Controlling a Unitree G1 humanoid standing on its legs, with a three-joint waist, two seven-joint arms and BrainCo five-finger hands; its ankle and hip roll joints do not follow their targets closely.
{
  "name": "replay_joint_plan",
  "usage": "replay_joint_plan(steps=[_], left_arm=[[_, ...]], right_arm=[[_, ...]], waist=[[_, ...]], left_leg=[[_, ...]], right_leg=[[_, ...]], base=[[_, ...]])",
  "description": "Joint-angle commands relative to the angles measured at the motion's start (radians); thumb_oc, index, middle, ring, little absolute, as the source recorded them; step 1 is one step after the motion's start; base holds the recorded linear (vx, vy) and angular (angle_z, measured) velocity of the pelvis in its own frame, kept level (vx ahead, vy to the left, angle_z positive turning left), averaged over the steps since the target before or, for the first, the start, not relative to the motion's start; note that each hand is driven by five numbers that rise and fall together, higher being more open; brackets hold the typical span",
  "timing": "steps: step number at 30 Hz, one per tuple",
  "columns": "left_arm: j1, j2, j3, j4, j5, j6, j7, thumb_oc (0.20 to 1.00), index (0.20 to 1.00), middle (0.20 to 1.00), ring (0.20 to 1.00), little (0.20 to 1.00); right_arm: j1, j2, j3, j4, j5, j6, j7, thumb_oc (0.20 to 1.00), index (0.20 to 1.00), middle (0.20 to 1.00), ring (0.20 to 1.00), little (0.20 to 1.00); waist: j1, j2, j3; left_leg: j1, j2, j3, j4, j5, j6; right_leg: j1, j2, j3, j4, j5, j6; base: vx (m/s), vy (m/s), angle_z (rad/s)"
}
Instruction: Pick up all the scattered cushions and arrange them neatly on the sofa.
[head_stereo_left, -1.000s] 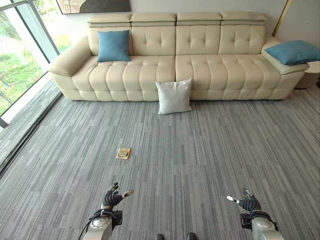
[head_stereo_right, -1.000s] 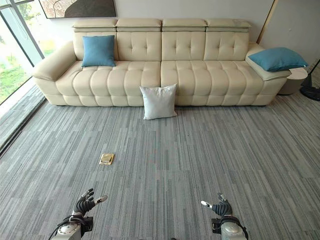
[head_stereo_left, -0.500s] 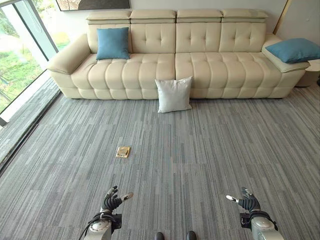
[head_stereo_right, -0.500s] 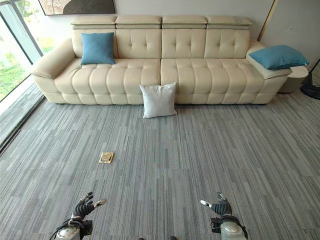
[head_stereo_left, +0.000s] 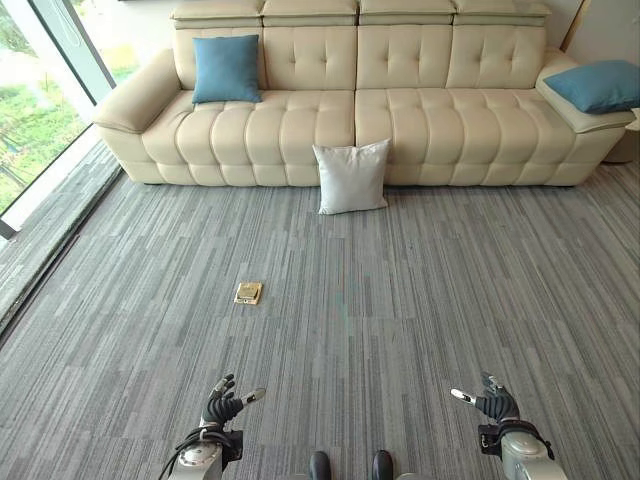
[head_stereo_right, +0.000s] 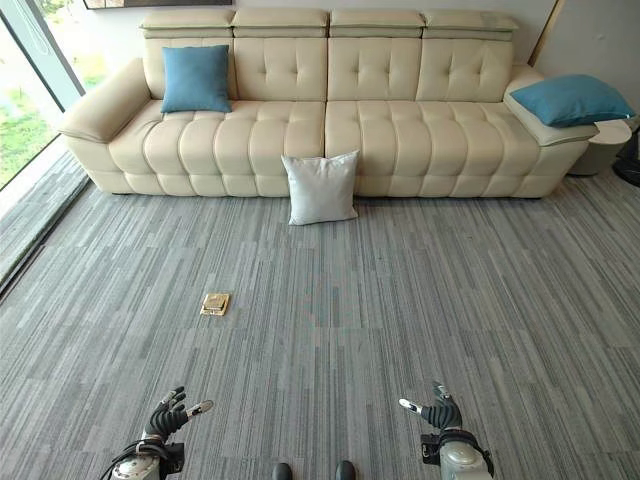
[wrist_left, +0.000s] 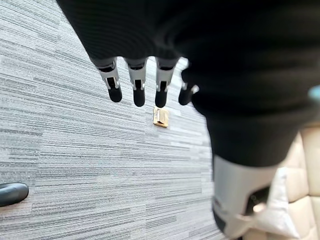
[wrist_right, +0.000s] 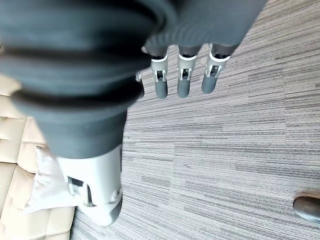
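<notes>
— What's the room like?
— Grey striped carpet (head_stereo_left: 420, 300); nearest, the left robot hand (head_stereo_left: 224, 403) and right robot hand (head_stereo_left: 492, 404) hang low, fingers relaxed, holding nothing.
— And farther out?
— A small brass floor plate (head_stereo_left: 248, 292), then a white cushion (head_stereo_left: 350, 177) propped on the floor against the cream sofa (head_stereo_left: 300, 120). One blue cushion (head_stereo_left: 226, 68) stands on its seat; another blue cushion (head_stereo_left: 608, 85) lies on the right armrest.
</notes>
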Motion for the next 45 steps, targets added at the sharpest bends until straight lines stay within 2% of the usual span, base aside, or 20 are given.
replay_joint_plan(steps=[1, 9, 13, 15, 17, 19, 22, 24, 26, 29, 30, 31, 32, 35, 36, 37, 38, 42, 43, 45], left_arm=[[-0.054, 0.031, 0.014, -0.011, -0.008, -0.026, 0.008, 1.000, 1.000, 1.000, 1.000, 1.000], [-0.063, 0.057, 0.013, -0.031, -0.007, -0.027, 0.008, 1.000, 1.000, 1.000, 1.000, 1.000], [-0.074, 0.063, 0.013, -0.030, -0.012, -0.023, 0.012, 1.000, 1.000, 1.000, 1.000, 1.000], [-0.081, 0.057, 0.010, -0.019, -0.010, -0.023, 0.013, 1.000, 1.000, 1.000, 1.000, 1.000], [-0.081, 0.055, 0.010, -0.025, -0.011, -0.023, 0.011, 1.000, 1.000, 1.000, 1.000, 1.000], [-0.087, 0.052, 0.008, -0.039, -0.021, -0.024, 0.012, 1.000, 1.000, 1.000, 1.000, 1.000], [-0.103, 0.048, 0.001, -0.035, -0.015, -0.033, 0.012, 1.000, 1.000, 1.000, 1.000, 1.000], [-0.100, 0.040, 0.000, -0.034, -0.012, -0.034, 0.007, 1.000, 1.000, 1.000, 1.000, 1.000], [-0.094, 0.031, 0.003, -0.036, -0.041, -0.032, 0.003, 1.000, 1.000, 1.000, 1.000, 1.000], [-0.094, 0.030, 0.010, -0.032, -0.061, -0.029, -0.001, 1.000, 1.000, 1.000, 1.000, 1.000], [-0.098, 0.035, 0.012, -0.029, -0.064, -0.026, -0.011, 1.000, 1.000, 1.000, 1.000, 1.000], [-0.098, 0.035, 0.013, -0.029, -0.064, -0.026, -0.011, 1.000, 1.000, 1.000, 1.000, 1.000], [-0.109, 0.042, 0.011, -0.024, -0.070, -0.028, -0.008, 1.000, 1.000, 1.000, 1.000, 1.000], [-0.112, 0.047, 0.013, -0.024, -0.072, -0.026, -0.007, 1.000, 1.000, 1.000, 1.000, 1.000], [-0.111, 0.049, 0.014, -0.015, -0.071, -0.023, -0.006, 1.000, 1.000, 1.000, 1.000, 1.000], [-0.108, 0.050, 0.011, -0.002, -0.064, -0.019, -0.012, 1.000, 1.000, 1.000, 1.000, 1.000], [-0.105, 0.052, 0.007, -0.001, -0.061, -0.018, -0.013, 1.000, 1.000, 1.000, 1.000, 1.000], [-0.097, 0.049, 0.000, 0.005, -0.045, -0.011, -0.008, 1.000, 1.000, 1.000, 1.000, 1.000], [-0.098, 0.047, -0.005, 0.012, -0.042, -0.013, -0.006, 1.000, 1.000, 1.000, 1.000, 1.000], [-0.085, 0.048, 0.006, 0.010, -0.041, -0.015, -0.007, 1.000, 1.000, 1.000, 1.000, 1.000]], right_arm=[[-0.038, -0.013, 0.009, -0.034, -0.012, -0.029, -0.007, 1.000, 1.000, 1.000, 1.000, 1.000], [-0.057, -0.014, 0.014, 0.001, -0.008, -0.019, 0.004, 1.000, 1.000, 1.000, 1.000, 1.000], [-0.055, -0.004, 0.020, -0.003, -0.010, -0.014, 0.011, 1.000, 1.000, 1.000, 1.000, 1.000], [-0.060, 0.001, 0.025, 0.000, -0.011, -0.011, 0.012, 1.000, 1.000, 1.000, 1.000, 1.000], [-0.065, -0.002, 0.024, -0.003, -0.010, -0.011, 0.011, 1.000, 1.000, 1.000, 1.000, 1.000], [-0.063, -0.012, 0.017, -0.027, -0.011, -0.007, 0.002, 1.000, 1.000, 1.000, 1.000, 1.000], [-0.046, -0.014, 0.006, -0.027, -0.006, -0.007, -0.008, 1.000, 1.000, 1.000, 1.000, 1.000], [-0.034, -0.011, 0.005, -0.013, -0.002, -0.014, -0.005, 1.000, 1.000, 1.000, 1.000, 1.000], [-0.028, -0.022, -0.003, -0.012, 0.011, -0.021, 0.001, 1.000, 1.000, 1.000, 1.000, 1.000], [-0.018, -0.028, -0.008, -0.012, 0.027, -0.028, 0.011, 1.000, 1.000, 1.000, 1.000, 1.000], [-0.019, -0.034, -0.010, -0.012, 0.033, -0.031, 0.017, 1.000, 1.000, 1.000, 1.000, 1.000], [-0.019, -0.034, -0.010, -0.012, 0.033, -0.031, 0.017, 1.000, 1.000, 1.000, 1.000, 1.000], [-0.027, -0.043, -0.009, -0.012, 0.040, -0.034, 0.017, 1.000, 1.000, 1.000, 1.000, 1.000], [-0.028, -0.047, -0.012, -0.005, 0.046, -0.032, 0.015, 1.000, 1.000, 1.000, 1.000, 1.000], [-0.026, -0.050, -0.016, -0.003, 0.054, -0.033, 0.016, 1.000, 1.000, 1.000, 1.000, 1.000], [-0.026, -0.054, -0.019, 0.004, 0.056, -0.032, 0.020, 1.000, 1.000, 1.000, 1.000, 1.000], [-0.026, -0.059, -0.017, 0.011, 0.054, -0.032, 0.022, 1.000, 1.000, 1.000, 1.000, 1.000], [-0.025, -0.065, -0.015, 0.020, 0.049, -0.030, 0.012, 1.000, 1.000, 1.000, 1.000, 1.000], [-0.026, -0.063, -0.012, 0.030, 0.046, -0.025, 0.006, 1.000, 1.000, 1.000, 1.000, 1.000], [-0.025, -0.056, -0.009, 0.030, 0.033, -0.017, 0.013, 1.000, 1.000, 1.000, 1.000, 1.000]], waist=[[0.008, -0.030, 0.014], [0.025, -0.052, 0.023], [0.016, -0.045, 0.061], [0.009, -0.034, 0.071], [0.005, -0.033, 0.082], [-0.022, -0.032, 0.100], [-0.046, -0.038, 0.096], [-0.049, -0.037, 0.078], [-0.059, -0.017, 0.055], [-0.064, -0.008, 0.045], [-0.054, -0.020, 0.062], [-0.056, -0.020, 0.061], [-0.039, -0.044, 0.080], [-0.025, -0.063, 0.090], [-0.014, -0.078, 0.096], [-0.006, -0.083, 0.089], [-0.003, -0.083, 0.089], [0.016, -0.057, 0.084], [0.025, -0.053, 0.081], [0.035, -0.043, 0.064]], left_leg=[[0.042, 0.075, -0.029, -0.001, -0.100, -0.089], [0.028, 0.058, -0.028, -0.001, -0.111, -0.055], [0.048, 0.046, -0.035, -0.001, -0.127, -0.026], [0.064, 0.051, -0.031, -0.001, -0.137, -0.027], [0.085, 0.049, -0.027, -0.001, -0.153, -0.030], [0.126, 0.034, -0.036, -0.001, -0.183, -0.040], [0.155, 0.029, -0.055, -0.001, -0.219, -0.051], [0.171, 0.033, -0.058, -0.001, -0.231, -0.056], [0.177, 0.071, -0.066, 0.031, -0.201, -0.077], [0.136, 0.100, -0.075, 0.173, -0.141, -0.115], [0.059, 0.094, -0.086, 0.343, -0.061, -0.132], [0.052, 0.094, -0.089, 0.351, -0.064, -0.133], [-0.027, 0.076, -0.114, 0.515, -0.011, -0.130], [-0.097, 0.082, -0.102, 0.576, -0.023, -0.114], [-0.138, 0.083, -0.090, 0.551, -0.059, -0.101], [-0.157, 0.080, -0.082, 0.446, -0.098, -0.087], [-0.166, 0.079, -0.082, 0.383, -0.107, -0.088], [-0.240, 0.091, -0.065, 0.095, 0.032, -0.113], [-0.269, 0.073, -0.017, 0.034, 0.049, -0.115], [-0.259, 0.070, -0.015, 0.009, 0.056, -0.111]], right_leg=[[0.048, -0.088, 0.010, 0.001, -0.141, 0.118], [-0.018, -0.103, 0.026, 0.108, -0.153, 0.131], [-0.174, -0.117, 0.047, 0.410, -0.084, 0.183], [-0.251, -0.103, 0.043, 0.467, -0.082, 0.170], [-0.272, -0.101, 0.016, 0.429, -0.084, 0.156], [-0.308, -0.085, -0.030, 0.255, -0.060, 0.156], [-0.305, -0.074, -0.008, 0.151, -0.053, 0.159], [-0.283, -0.064, 0.000, 0.149, -0.042, 0.132], [-0.252, -0.044, -0.006, 0.153, -0.065, 0.102], [-0.202, -0.018, 0.000, 0.147, -0.104, 0.064], [-0.153, -0.013, 0.008, 0.132, -0.124, 0.038], [-0.155, -0.014, 0.006, 0.132, -0.124, 0.038], [-0.120, -0.013, 0.018, 0.114, -0.137, 0.015], [-0.086, -0.024, 0.024, 0.103, -0.151, 0.010], [-0.060, -0.035, 0.031, 0.091, -0.158, 0.015], [-0.037, -0.039, 0.039, 0.081, -0.172, 0.021], [-0.025, -0.043, 0.041, 0.076, -0.180, 0.027], [0.057, -0.027, 0.042, 0.046, -0.220, 0.037], [0.097, -0.023, 0.053, 0.034, -0.233, 0.044], [0.116, -0.015, 0.078, 0.039, -0.245, 0.051]], base=[[0.02, 0.031, 0.02], [0.02, 0.100, -0.05], [0.00, 0.129, -0.09], [0.12, 0.072, 0.02], [0.17, -0.007, 0.00], [0.27, -0.068, -0.01], [0.26, -0.090, 0.12], [0.36, -0.172, 0.53], [0.40, -0.229, 0.42], [0.29, -0.191, 0.40], [0.20, -0.178, 0.29], [0.23, -0.256, 0.01], [0.17, -0.192, -0.12], [0.18, -0.118, -0.14], [0.27, -0.002, -0.19], [0.35, 0.023, -0.18], [0.36, 0.084, -0.13], [0.34, 0.101, -0.07], [0.42, 0.145, -0.13], [0.38, 0.180, -0.09]])
